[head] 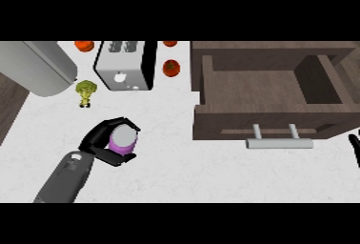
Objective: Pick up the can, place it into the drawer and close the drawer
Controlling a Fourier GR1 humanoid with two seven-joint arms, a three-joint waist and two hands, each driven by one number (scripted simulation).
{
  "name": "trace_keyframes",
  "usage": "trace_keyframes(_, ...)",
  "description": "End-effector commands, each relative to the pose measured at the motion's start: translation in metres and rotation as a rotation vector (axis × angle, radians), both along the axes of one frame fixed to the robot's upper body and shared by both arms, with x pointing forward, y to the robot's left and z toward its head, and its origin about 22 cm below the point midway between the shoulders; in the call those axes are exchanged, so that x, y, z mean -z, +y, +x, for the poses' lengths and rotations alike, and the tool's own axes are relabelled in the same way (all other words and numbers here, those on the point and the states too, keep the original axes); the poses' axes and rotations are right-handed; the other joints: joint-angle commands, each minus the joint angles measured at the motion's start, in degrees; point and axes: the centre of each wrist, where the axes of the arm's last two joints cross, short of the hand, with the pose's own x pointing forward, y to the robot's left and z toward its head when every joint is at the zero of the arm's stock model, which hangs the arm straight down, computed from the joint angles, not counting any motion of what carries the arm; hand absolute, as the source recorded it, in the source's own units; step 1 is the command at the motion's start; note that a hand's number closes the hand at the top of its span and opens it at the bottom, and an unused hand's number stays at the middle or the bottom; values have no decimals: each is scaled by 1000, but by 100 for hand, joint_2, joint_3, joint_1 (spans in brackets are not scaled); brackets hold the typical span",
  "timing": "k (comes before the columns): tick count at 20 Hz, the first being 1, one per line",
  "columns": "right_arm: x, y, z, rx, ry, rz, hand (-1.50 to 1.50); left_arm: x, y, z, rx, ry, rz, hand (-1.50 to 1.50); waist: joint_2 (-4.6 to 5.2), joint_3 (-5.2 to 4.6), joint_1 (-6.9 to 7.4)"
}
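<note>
A purple can with a grey top stands on the white counter at the lower left of the head view. My left hand is curled round it, fingers and thumb wrapping its sides. The brown wooden drawer stands pulled open at the right, its inside bare, with a silver handle on its front. Only the black fingertips of my right hand show at the right edge, below and right of the drawer front.
A silver toaster stands at the back of the counter. A broccoli floret lies left of it. A tomato sits right of the toaster, more red items behind it. A large grey rounded appliance fills the far left.
</note>
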Motion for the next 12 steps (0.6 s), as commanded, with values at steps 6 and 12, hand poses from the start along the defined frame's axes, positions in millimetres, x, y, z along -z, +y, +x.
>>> trace_keyframes(6, -10, -3, -2, -11, -11, 9, -150, 3, -19, -16, 92, -11, -128, 150, -1, -3, 20)
trace_keyframes(12, 0, -4, -4, 21, -5, 4, -150, -10, 14, -8, -631, -33, -143, 150, -26, 8, 167)
